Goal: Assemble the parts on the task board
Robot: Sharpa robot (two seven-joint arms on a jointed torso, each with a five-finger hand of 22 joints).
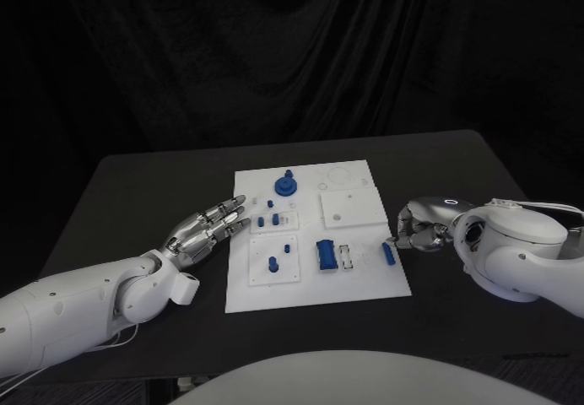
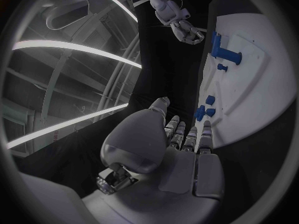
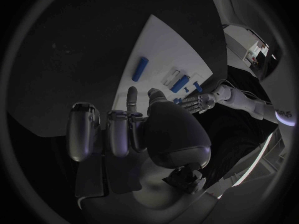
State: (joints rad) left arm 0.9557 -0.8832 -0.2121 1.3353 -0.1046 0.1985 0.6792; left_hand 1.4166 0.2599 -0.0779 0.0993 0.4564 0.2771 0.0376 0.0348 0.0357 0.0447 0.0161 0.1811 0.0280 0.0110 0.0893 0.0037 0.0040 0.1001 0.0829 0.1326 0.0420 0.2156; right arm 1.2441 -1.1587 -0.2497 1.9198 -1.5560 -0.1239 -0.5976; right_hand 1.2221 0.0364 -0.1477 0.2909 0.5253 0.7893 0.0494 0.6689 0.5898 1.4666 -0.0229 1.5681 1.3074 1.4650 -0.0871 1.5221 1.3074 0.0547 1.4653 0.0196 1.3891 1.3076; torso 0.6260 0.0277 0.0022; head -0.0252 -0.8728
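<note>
My left hand [image 1: 209,226] is held in the air with fingers extended and apart, grasping nothing, just beside the left edge of the white task board [image 1: 365,287]. My right hand [image 1: 413,226] sits at the board's right edge, fingers curled; I cannot tell whether it grips anything. A blue part [image 1: 388,254] lies on the board just below those fingers. Further blue parts [image 1: 327,254] rest across the board.

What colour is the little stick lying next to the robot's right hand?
Blue. The stick lies on the white task board by the right hand; the head view shows it best.
</note>
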